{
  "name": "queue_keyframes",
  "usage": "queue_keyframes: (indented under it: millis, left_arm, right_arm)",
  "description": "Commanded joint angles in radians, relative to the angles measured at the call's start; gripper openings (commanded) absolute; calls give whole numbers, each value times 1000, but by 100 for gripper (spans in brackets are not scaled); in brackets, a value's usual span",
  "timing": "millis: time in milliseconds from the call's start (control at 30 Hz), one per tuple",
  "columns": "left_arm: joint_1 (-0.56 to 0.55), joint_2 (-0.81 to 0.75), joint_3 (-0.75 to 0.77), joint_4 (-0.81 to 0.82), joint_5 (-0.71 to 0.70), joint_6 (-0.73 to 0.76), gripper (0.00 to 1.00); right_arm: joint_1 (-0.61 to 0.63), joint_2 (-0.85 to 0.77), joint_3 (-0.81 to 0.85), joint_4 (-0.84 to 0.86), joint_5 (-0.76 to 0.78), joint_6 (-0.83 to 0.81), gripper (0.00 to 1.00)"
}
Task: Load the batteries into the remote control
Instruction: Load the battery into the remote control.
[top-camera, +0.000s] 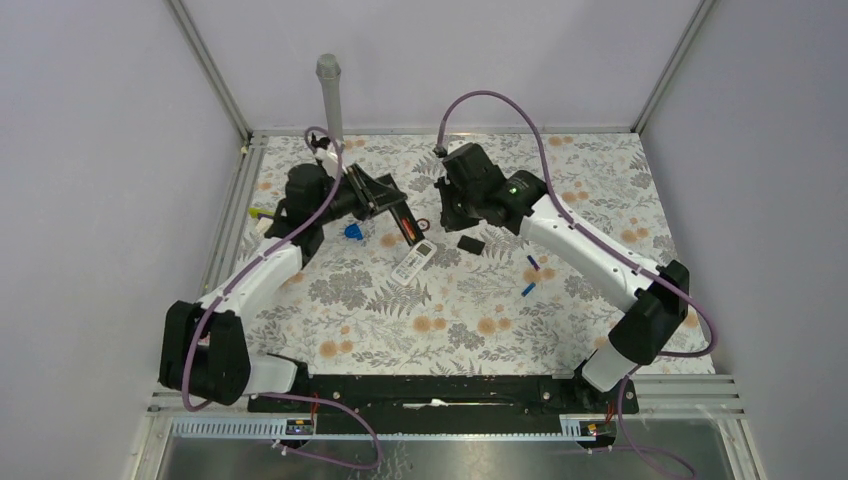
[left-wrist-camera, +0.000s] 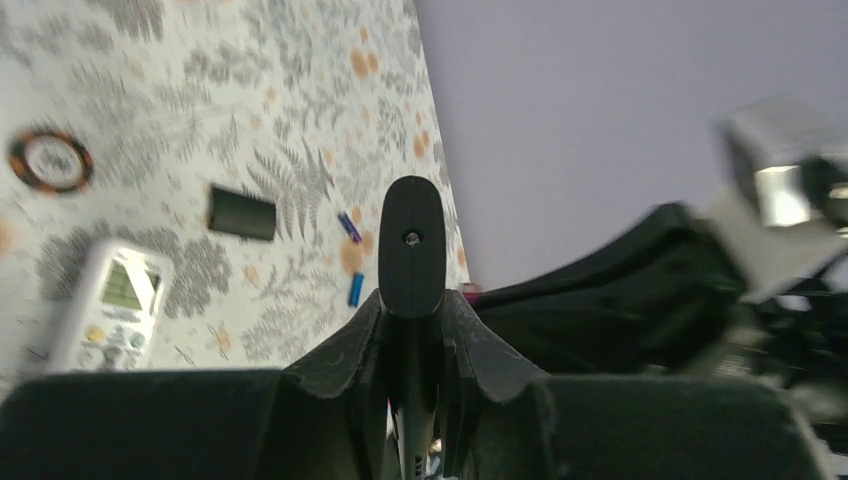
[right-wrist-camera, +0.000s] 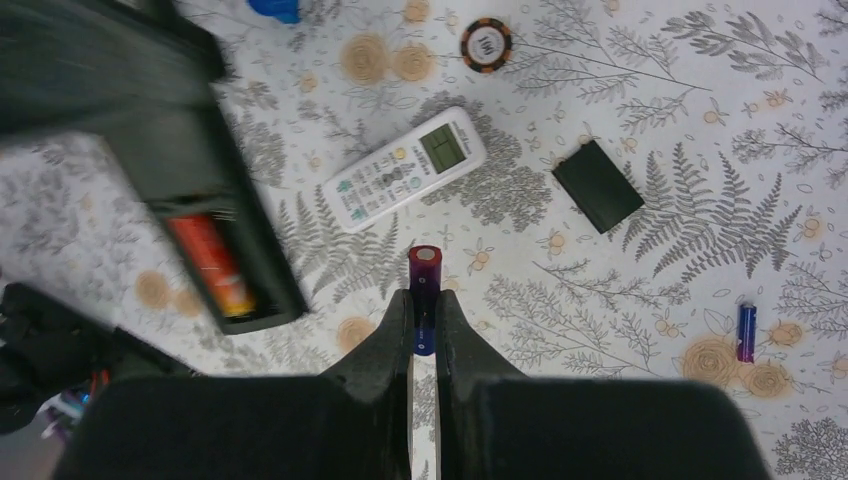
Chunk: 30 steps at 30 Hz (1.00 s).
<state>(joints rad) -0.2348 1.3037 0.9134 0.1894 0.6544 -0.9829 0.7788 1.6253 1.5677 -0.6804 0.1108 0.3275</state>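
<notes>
A floral tablecloth (top-camera: 470, 330) covers the table, with grey walls around it. The right gripper (right-wrist-camera: 424, 300) has its fingers pressed together on a purple battery (right-wrist-camera: 424, 275) with a red end. The battery stands lengthwise between the fingers, and its red tip pokes out past them.

Just left of those fingers is the black remote control (right-wrist-camera: 225, 235), its battery bay open and tilted up. An orange-red battery (right-wrist-camera: 210, 262) already lies inside the bay. The left gripper (left-wrist-camera: 412, 298) clamps this remote, which its wrist camera sees edge-on between the two fingers.

Ahead of the right fingertips a white air-conditioner remote (right-wrist-camera: 405, 170) lies face up on the cloth. A black battery cover (right-wrist-camera: 598, 185) lies ahead and to the right. Farther ahead is an orange-and-black poker chip (right-wrist-camera: 486, 44). Two loose blue batteries (top-camera: 533, 263) lie on the cloth well off to the right gripper's right, near each other but apart. A blue piece (top-camera: 352, 231) rests under the left gripper.
</notes>
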Motion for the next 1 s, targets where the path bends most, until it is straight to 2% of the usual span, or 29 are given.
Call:
queue_keyframes:
  millis: [0, 133, 300, 967]
  left_arm:
    - [-41, 49, -92, 261, 25, -142, 0]
    - [-52, 86, -132, 359, 45, -185, 0]
    - [-63, 102, -144, 374, 41, -201, 0]
    - [-97, 159, -106, 361, 63, -227, 0]
  right_arm:
    - [0, -12, 125, -199, -105, -40, 4]
    - [0, -6, 162, -253, -221, -41, 5]
    - [1, 22, 178, -280, -290, -43, 6]
    - [3, 114, 212, -237, -287, -69, 6]
